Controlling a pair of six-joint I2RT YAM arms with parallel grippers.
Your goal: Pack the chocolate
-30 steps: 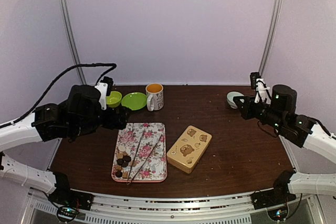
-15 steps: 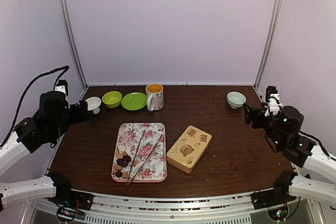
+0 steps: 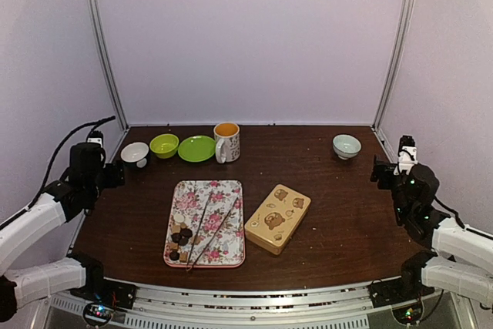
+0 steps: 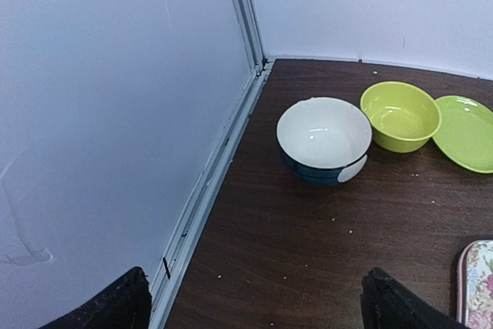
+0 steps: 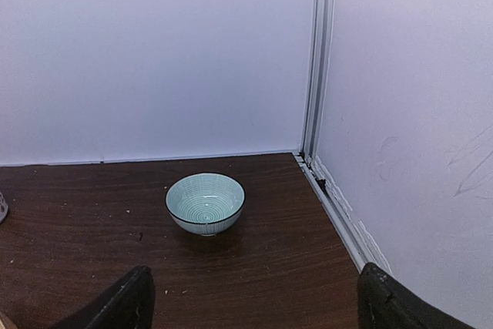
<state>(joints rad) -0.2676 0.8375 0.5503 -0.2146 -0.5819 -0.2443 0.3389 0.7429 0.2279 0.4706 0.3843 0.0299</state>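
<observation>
The chocolate [image 3: 179,240], a small cluster of dark round and pale tan pieces, lies in the near-left part of a floral tray [image 3: 223,190] at the middle of the counter [image 3: 339,213]. Thin metal tongs [image 3: 206,227] lie slantwise on the same tray, just right of the pieces. Just beside the tray on its right lies a tan box [image 3: 277,218] with bear pictures on top, turned at an angle.

Along the far edge stand a mug [image 3: 226,142] with an orange inside, then to its left a green plate [image 3: 196,148], a green bowl [image 3: 164,145] and a white bowl [image 3: 135,153] with a dark outside. A pale teal bowl [image 3: 346,146] stands alone at the far right.

The left arm [image 3: 46,213] is drawn back to the left edge of the counter, well apart from the tray. The left jaws stand wide with nothing between them, pointing toward the white bowl. The right arm [image 3: 462,240] is at the right edge, and the right jaws are likewise spread wide and empty, facing the teal bowl.
</observation>
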